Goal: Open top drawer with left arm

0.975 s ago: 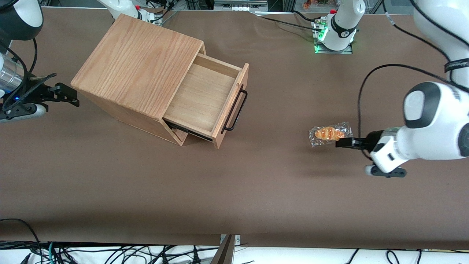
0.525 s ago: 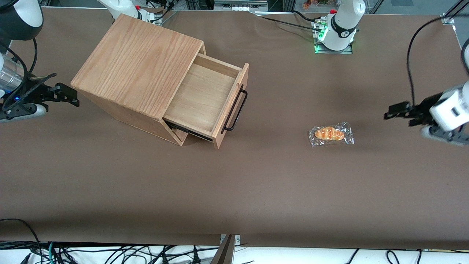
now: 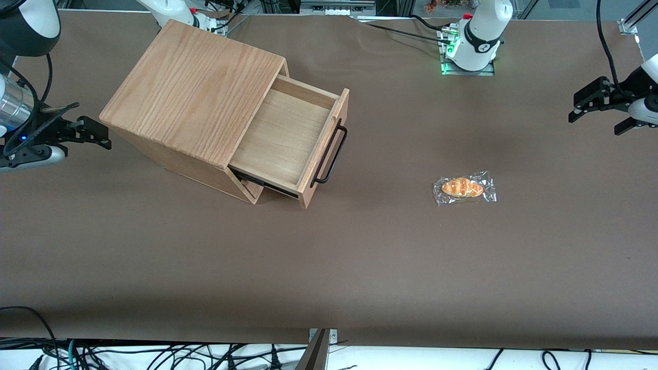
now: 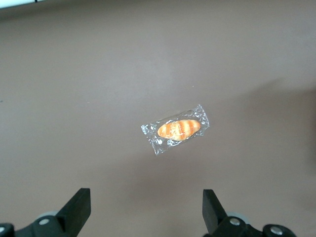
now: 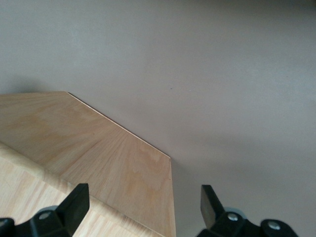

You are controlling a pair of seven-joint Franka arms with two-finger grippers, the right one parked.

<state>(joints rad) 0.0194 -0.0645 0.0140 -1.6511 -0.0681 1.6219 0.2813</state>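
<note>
Step now: I think the pulling is done. The top drawer (image 3: pixel 288 139) already sticks far out of the cabinet (image 3: pixel 193 92).
Drawer place: it sits toward the parked arm's end of the table (image 3: pixel 329 267), with its front and black bar handle (image 3: pixel 330 153) pointing at about 4 o'clock in the front view.
My gripper: the left arm's gripper (image 3: pixel 599 105) hangs in the air at the working arm's end of the table, well apart from the handle. It is at about 3 o'clock from the drawer in the front view.
Pincer: its two fingers (image 4: pixel 79 207) are spread wide and hold nothing.
Inside the drawer: I see only bare wood on the bottom. Nothing lies in the part I can see.
Lower drawer: a second one peeks out just under the top one. I cannot see into it.
Other thing: a small wrapped bread roll (image 3: pixel 464 187) lies on the table, between the drawer and my gripper.
Next move: I guess there is little left to do. I would keep the arm away from the handle and let it rest.
</note>
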